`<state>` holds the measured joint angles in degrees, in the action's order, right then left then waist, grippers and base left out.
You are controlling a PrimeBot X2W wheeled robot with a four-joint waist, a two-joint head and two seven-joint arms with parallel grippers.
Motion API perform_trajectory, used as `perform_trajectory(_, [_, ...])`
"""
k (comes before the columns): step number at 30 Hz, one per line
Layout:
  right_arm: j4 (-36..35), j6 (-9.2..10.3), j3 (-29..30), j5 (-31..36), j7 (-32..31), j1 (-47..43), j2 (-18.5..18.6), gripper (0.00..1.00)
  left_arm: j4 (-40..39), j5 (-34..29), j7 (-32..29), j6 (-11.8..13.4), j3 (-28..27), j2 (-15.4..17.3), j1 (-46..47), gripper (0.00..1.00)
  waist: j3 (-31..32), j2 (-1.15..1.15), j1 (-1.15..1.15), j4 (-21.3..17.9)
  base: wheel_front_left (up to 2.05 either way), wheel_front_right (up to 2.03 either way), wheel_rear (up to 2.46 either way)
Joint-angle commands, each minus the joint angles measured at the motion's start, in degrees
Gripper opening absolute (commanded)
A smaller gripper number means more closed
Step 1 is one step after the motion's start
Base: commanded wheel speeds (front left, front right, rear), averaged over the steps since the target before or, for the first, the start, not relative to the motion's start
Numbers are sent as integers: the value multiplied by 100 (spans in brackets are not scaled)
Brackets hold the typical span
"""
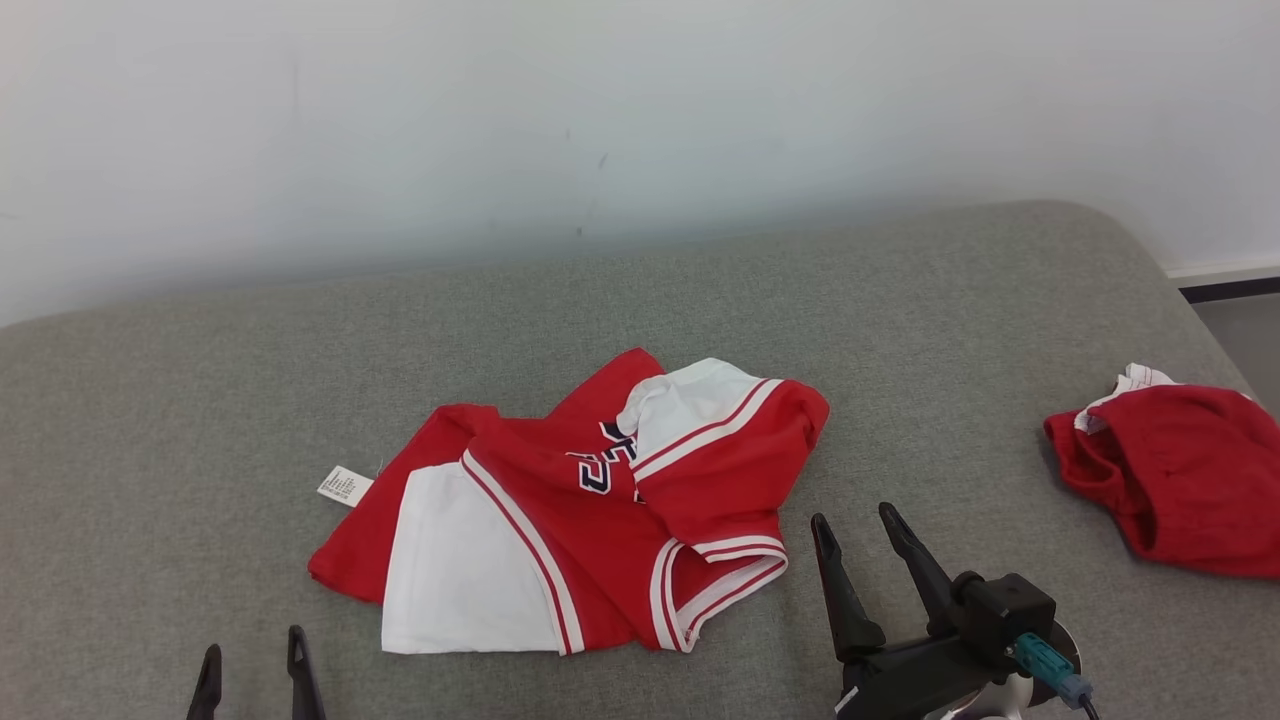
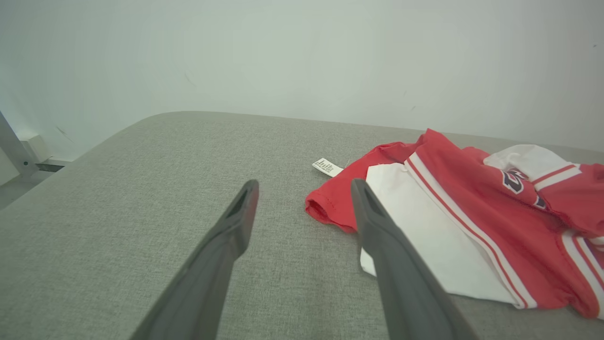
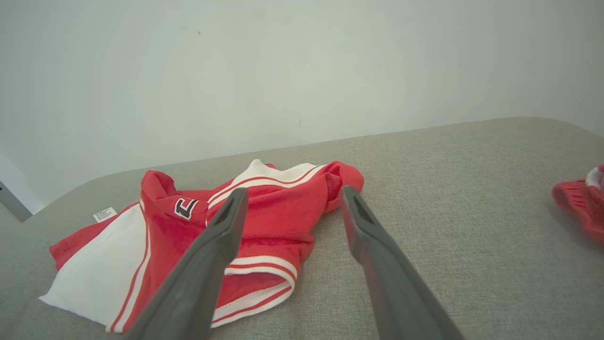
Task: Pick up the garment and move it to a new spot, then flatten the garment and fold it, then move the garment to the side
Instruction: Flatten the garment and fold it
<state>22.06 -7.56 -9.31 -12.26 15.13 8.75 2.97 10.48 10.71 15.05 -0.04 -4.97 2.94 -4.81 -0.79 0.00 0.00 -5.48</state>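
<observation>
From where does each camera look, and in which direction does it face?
Head: from above, facing forward and down at the red-and-white garment on the grey cushion; left gripper and right gripper show below.
Left wrist: low over the cushion, facing the wall; left fingers show, garment at right.
Right wrist: low, facing the garment over right fingers.
All three share the garment; head and right wrist share a second red garment.

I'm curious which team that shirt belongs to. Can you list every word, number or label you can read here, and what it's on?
Navy lettering on the red and white garment: folded over, only fragments show, unreadable.
The white tag at the garment's left edge: print too small to read.
So no text can be quoted.
</observation>
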Motion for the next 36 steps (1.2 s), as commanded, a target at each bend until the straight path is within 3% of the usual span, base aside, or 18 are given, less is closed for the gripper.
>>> perform_trajectory(1, [-4,14,-6,49,-1,-3,-12,100,-25,57,18,18,14,-7,-94,100,-8,0,0,1,0,0,0])
perform_trajectory(10, [-2,13,-124,77,-1,40,-13,100,-22,223,18,47,182,-8,-27,100,-112,0,0,209,0,0,0])
perform_trajectory(22, [247,14,-418,500,-2,556,-12,100,-23,458,18,64,589,-7,359,100,-860,0,0,889,0,0,0])
perform_trajectory(36, [929,13,-112,1159,-2,1077,-11,100,16,697,18,37,776,-8,636,100,-1350,0,0,1324,0,0,0])
